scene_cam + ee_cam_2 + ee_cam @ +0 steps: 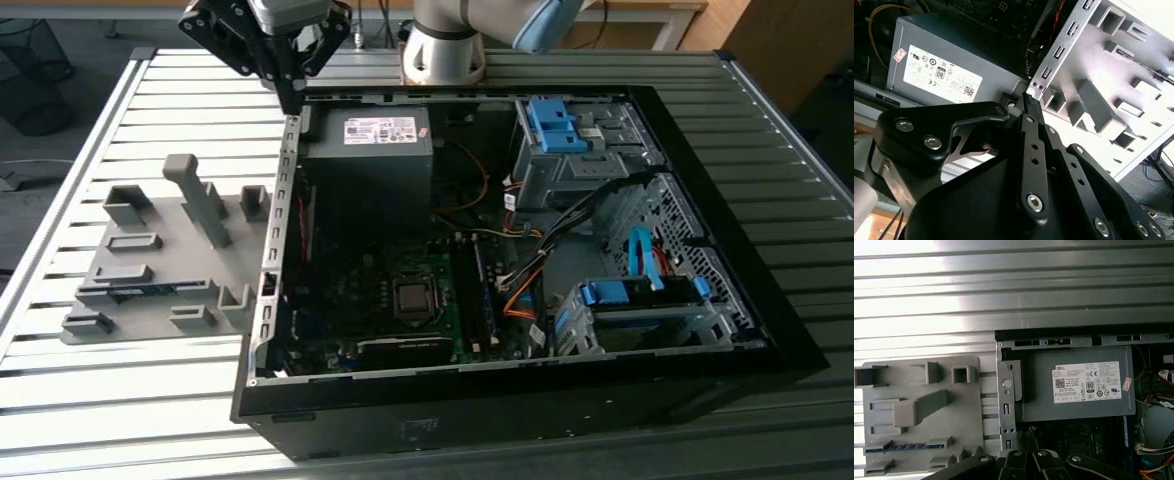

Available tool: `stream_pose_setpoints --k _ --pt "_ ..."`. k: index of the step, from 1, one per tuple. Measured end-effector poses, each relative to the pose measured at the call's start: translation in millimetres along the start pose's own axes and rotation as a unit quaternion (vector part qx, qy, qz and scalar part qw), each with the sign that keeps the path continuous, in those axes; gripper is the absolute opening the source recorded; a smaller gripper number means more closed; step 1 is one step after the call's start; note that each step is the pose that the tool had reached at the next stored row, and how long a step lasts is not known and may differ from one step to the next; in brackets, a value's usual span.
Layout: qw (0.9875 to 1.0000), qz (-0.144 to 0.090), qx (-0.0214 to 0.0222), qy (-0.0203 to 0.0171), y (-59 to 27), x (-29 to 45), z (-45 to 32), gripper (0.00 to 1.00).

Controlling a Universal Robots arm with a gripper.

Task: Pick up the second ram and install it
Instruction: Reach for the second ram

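Observation:
The second ram (134,291) is a thin blue-green stick lying in a slot near the front of the grey fixture plate (154,215), at the exterior view's left; the first wrist view also shows the ram (906,446) in its slot. My gripper (292,104) hangs above the back left corner of the open computer case (534,400), well away from the ram. Its black fingers (1029,130) come together at the tips with nothing between them, just over the case's metal edge beside the power supply (939,70).
The case lies open on a slatted metal table (120,400), with the motherboard (400,300), cables and blue drive latches (554,125) inside. Grey fixture blocks, one a tall post (200,195), stand on the plate. The arm's base (447,45) is behind the case.

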State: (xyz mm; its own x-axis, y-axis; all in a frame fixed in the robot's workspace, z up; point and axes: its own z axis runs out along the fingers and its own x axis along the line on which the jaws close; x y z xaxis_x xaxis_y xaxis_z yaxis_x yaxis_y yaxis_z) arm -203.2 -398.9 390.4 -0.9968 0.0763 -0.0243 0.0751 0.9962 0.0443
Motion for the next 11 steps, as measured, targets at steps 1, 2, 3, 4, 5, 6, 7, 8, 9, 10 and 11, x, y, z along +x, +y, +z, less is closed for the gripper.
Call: stream_pose_setpoints --k 1,2,3,4,5,6,7,8,9,10,11 --pt "1.0 0.0 0.0 0.0 -0.1 1.5 0.0 0.11" --pt "1.0 0.0 0.0 0.0 -0.3 3.1 0.0 0.11" --pt "1.0 0.0 -0.0001 0.0 -0.4 4.8 0.1 0.11" --pt "1.0 0.0 0.0 0.0 -0.5 6.4 0.0 0.11" --pt "1.0 0.0 0.0 0.0 -0.6 8.0 0.0 0.11" --pt "1.0 0.0 0.0 0.0 -0.8 9.6 0.0 0.11" --pt "1.0 0.0 -0.0001 0.0 -0.9 11.2 0.0 0.11" --pt "1.0 0.0 0.0 0.0 -1.0 12.9 0.0 0.11" --pt "1.0 0.0 0.0 0.0 -1.2 14.7 0.0 0.11" --pt "1.0 0.0 0.0 0.0 -1.3 16.4 0.0 0.11" --pt "1.0 0.0 0.0 0.0 -1.4 18.2 0.0 0.11"
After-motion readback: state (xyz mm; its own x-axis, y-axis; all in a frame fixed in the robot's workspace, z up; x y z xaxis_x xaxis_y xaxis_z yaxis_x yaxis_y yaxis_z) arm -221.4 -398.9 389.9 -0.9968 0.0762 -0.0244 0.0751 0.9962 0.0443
